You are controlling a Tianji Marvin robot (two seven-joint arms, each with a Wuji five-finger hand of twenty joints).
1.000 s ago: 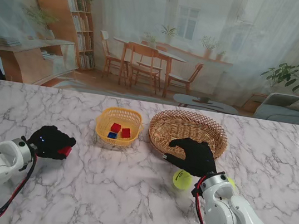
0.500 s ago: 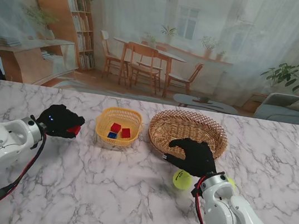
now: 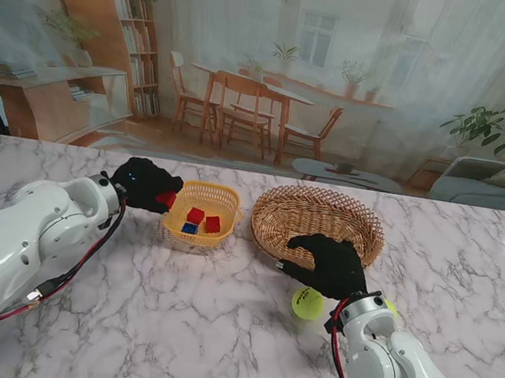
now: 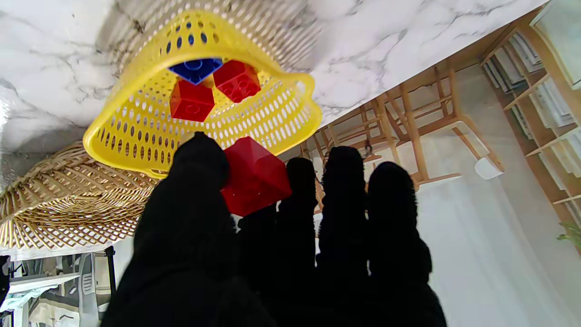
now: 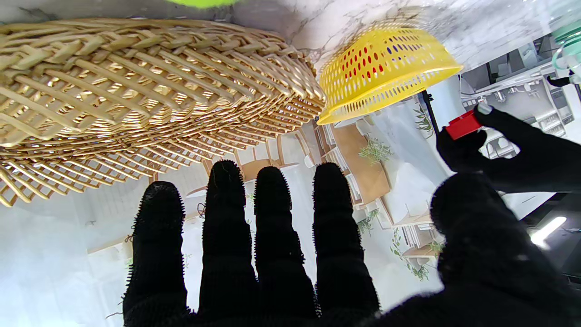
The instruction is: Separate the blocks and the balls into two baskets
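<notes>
My left hand [image 3: 144, 182] is shut on a red block [image 3: 166, 199] and hovers at the left rim of the yellow basket [image 3: 174, 224]. In the left wrist view the red block [image 4: 254, 175] is pinched between thumb and fingers, just short of the yellow basket [image 4: 277, 111], which holds two red blocks and a blue one [image 4: 196, 69]. My right hand [image 3: 329, 262] is open, fingers spread, at the near rim of the wicker basket [image 3: 276, 221]. A green ball [image 3: 307, 303] lies on the table just nearer to me than that hand.
A second green ball [image 3: 391, 307] peeks out beside my right forearm. The wicker basket [image 5: 113, 86] shows nothing inside it in the stand view. Marble table [image 3: 185, 322] stretches nearer to me; its far edge runs behind both baskets.
My left hand has carried the red block up and to the right, from the table's left part to the yellow basket's rim. The right hand has stayed put.
</notes>
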